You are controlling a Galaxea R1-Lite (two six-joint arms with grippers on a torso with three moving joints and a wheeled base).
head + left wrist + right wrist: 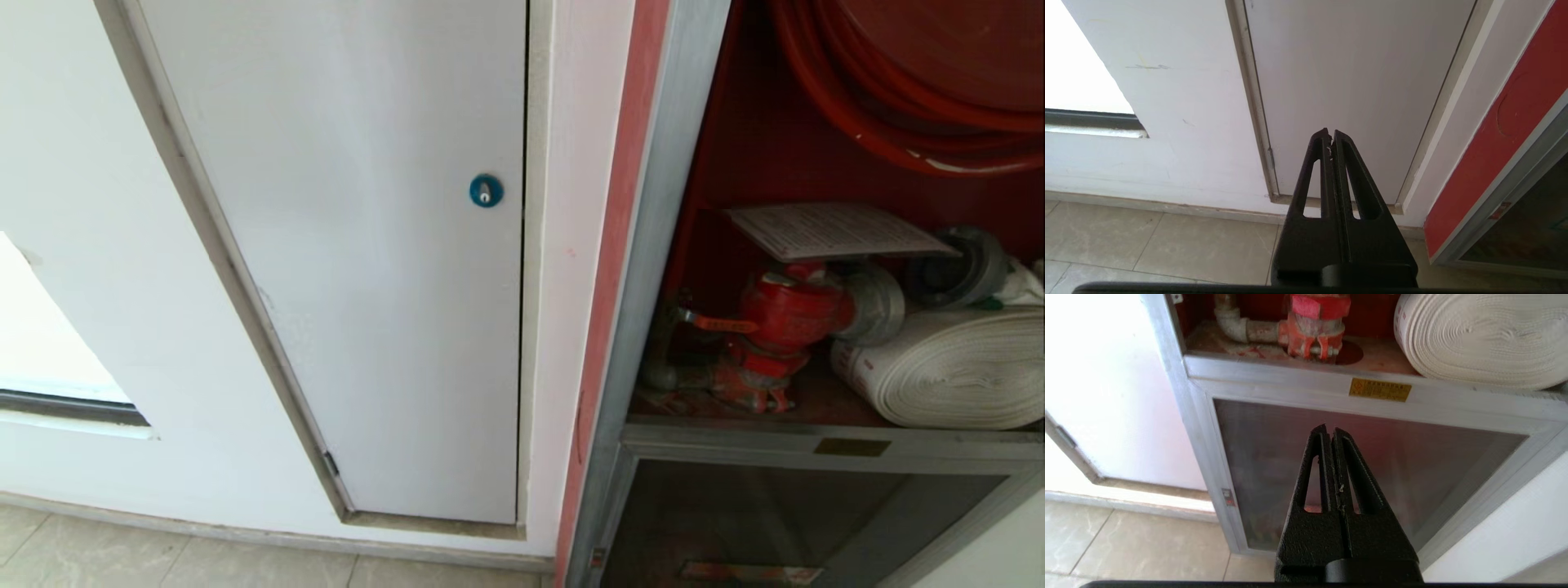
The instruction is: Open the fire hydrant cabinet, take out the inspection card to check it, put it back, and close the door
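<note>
Inspection card (pixel 837 230) lies flat on top of the red hydrant valve (pixel 788 314), inside the open upper bay of the fire hydrant cabinet (pixel 653 245). It looks light, thin and bendable, probably slippery if sleeved, so its near overhanging edge seems the best place to pinch. Coiled white hose (pixel 951 367) sits just beside the valve and the red hose reel (pixel 898 90) hangs above, so room is narrow. Left gripper (pixel 1331 134) and right gripper (pixel 1329 430) both hang low with jaws together, holding nothing; the right faces the lower glass panel (pixel 1372 465).

left gripper (pixel 1330 134) fingers pressed together, right gripper (pixel 1329 430) likewise, empty
</note>
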